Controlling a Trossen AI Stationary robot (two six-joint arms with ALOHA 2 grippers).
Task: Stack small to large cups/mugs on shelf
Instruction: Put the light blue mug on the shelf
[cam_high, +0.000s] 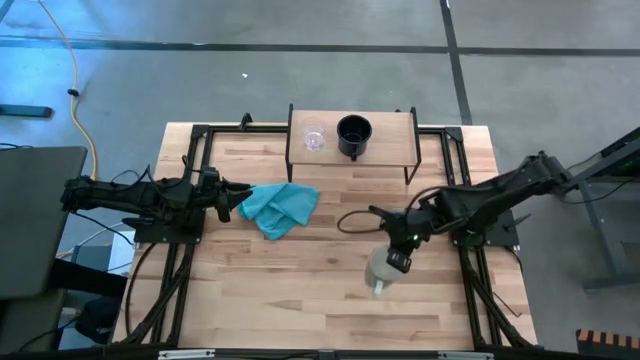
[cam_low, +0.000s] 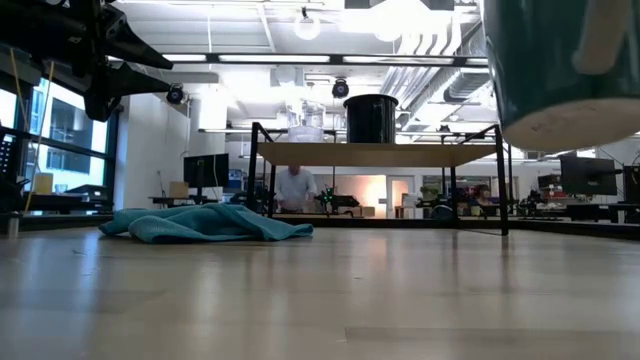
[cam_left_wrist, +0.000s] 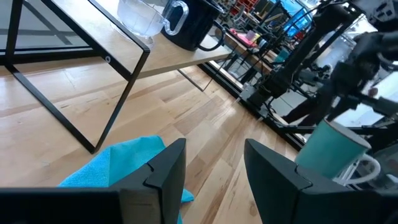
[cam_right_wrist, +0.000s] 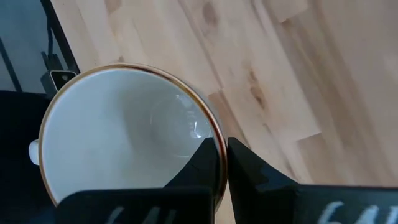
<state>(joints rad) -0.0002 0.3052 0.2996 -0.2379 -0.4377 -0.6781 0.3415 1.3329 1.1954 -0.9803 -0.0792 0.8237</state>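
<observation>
Right fingers (cam_right_wrist: 222, 163) pinch the pale mug's (cam_high: 381, 270) rim — lifted off the table; left fingers (cam_left_wrist: 214, 177) spread.

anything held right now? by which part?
The right end effector holds the pale mug by its rim, one finger inside the wall and one outside, lifted off the table. The left end effector is open, holding nothing.

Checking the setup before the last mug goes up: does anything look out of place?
A rumpled teal cloth lies on the table before the shelf; it isn't among the cups. Nothing looks spilled or tipped.
</observation>
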